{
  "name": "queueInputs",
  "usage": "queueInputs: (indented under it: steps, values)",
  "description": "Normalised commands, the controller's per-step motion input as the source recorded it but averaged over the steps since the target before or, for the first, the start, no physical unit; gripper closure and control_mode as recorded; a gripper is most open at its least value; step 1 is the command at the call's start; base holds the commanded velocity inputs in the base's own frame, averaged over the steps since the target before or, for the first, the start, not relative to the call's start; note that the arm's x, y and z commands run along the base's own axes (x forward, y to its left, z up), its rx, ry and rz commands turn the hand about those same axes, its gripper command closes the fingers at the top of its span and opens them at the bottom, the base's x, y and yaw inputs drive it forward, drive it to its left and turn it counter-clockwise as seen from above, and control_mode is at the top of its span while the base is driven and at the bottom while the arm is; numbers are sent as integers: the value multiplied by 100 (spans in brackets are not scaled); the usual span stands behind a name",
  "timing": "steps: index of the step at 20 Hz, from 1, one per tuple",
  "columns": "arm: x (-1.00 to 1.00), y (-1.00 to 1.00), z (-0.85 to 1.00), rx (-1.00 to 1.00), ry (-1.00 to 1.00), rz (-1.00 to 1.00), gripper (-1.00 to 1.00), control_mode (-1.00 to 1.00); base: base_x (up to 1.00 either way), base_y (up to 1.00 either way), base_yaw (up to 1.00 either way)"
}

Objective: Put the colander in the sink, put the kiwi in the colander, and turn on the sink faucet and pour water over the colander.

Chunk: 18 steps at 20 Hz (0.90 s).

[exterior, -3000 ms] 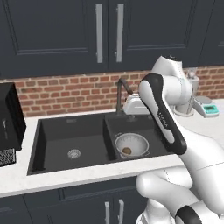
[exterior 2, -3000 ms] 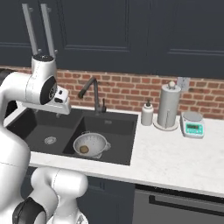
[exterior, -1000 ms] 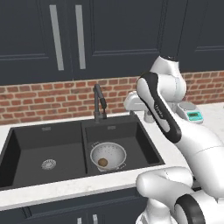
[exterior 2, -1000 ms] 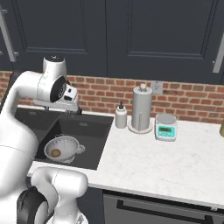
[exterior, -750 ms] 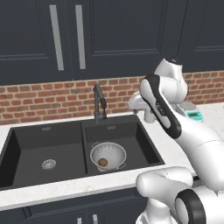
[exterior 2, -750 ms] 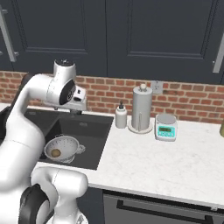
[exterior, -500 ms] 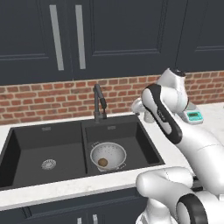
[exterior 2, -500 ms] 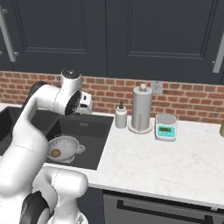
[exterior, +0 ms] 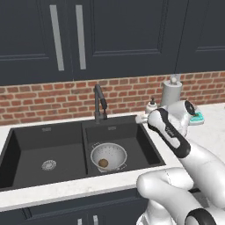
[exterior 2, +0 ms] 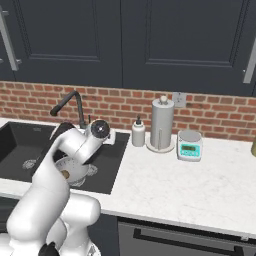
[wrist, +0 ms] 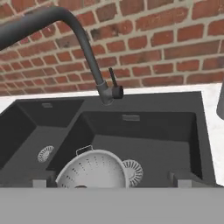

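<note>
The silvery colander sits in the right basin of the black sink, with the brown kiwi lying inside it. The dark sink faucet stands behind the divider between the basins, and no water runs from it. In the hand view my gripper is open, its fingertips wide apart with nothing between them. It looks across the right basin at the faucet and its small lever, with the colander below. The hand hovers over the sink's right rear corner.
A white soap dispenser, a paper towel roll and a small kitchen scale stand on the white counter right of the sink. A brick wall and dark cabinets rise behind. Each basin has a round drain.
Over three seconds the base shifted right, sliding the scene left. In the last second the views hold still. The arm has folded down, and the hand has dropped toward the sink's right rear corner.
</note>
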Motion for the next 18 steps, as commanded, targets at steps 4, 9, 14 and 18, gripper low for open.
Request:
queueInputs:
  steps: [4, 9, 14, 18]
  values:
    - [75, 9, -11, 26, -15, 4, -100, -100, 0, 0, 0]
    - [83, 36, 0, 22, -6, 2, -100, -100, 0, 0, 0]
    - [88, 24, 0, 16, 0, 0, -100, -100, 0, 0, 0]
    - [57, 6, -1, 9, 1, 0, -100, -100, 0, 0, 0]
